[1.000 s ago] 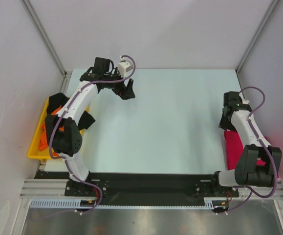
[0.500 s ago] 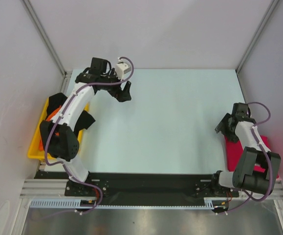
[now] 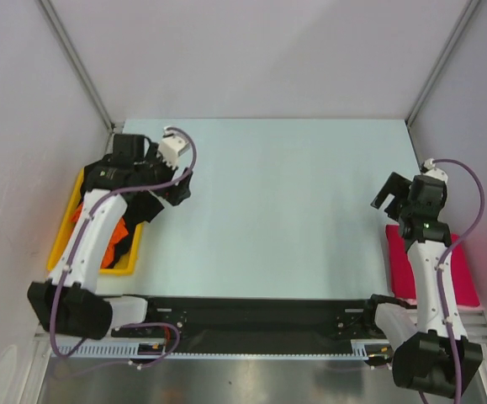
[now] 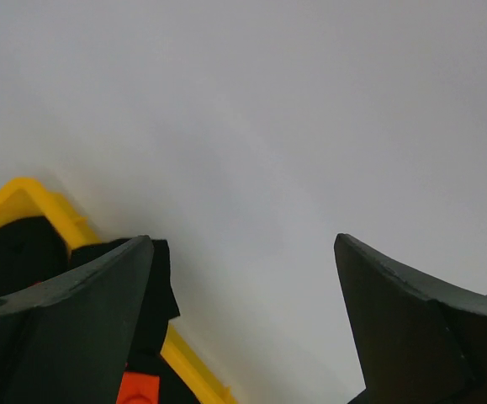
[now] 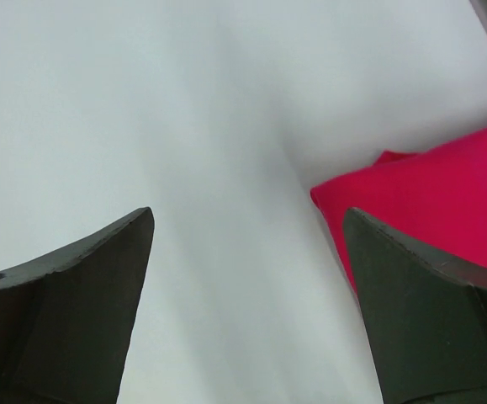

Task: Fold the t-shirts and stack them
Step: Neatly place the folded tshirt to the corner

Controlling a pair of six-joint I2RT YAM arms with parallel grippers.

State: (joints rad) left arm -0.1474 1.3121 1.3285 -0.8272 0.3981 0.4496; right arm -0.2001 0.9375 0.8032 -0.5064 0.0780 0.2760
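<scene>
A folded crimson red t-shirt (image 3: 403,263) lies at the table's right edge and also shows in the right wrist view (image 5: 445,181). My right gripper (image 3: 388,196) (image 5: 247,303) is open and empty, just left of and beyond that shirt's far corner. A black t-shirt (image 3: 146,207) (image 4: 20,252) spills over the rim of the yellow tray (image 3: 58,254) (image 4: 54,210), with the orange t-shirt (image 3: 115,237) (image 4: 138,389) under it. My left gripper (image 3: 178,190) (image 4: 243,320) is open and empty, just right of the tray. The pale pink t-shirt is not in view.
The pale table top (image 3: 285,194) stretches between the two arms. Grey walls with metal corner posts (image 3: 75,59) close in the left, back and right sides. A black base rail (image 3: 251,316) runs along the near edge.
My left arm has swung from the back of the table down and left to the tray. My right arm has pulled back and straightened, with its gripper now beyond the red t-shirt.
</scene>
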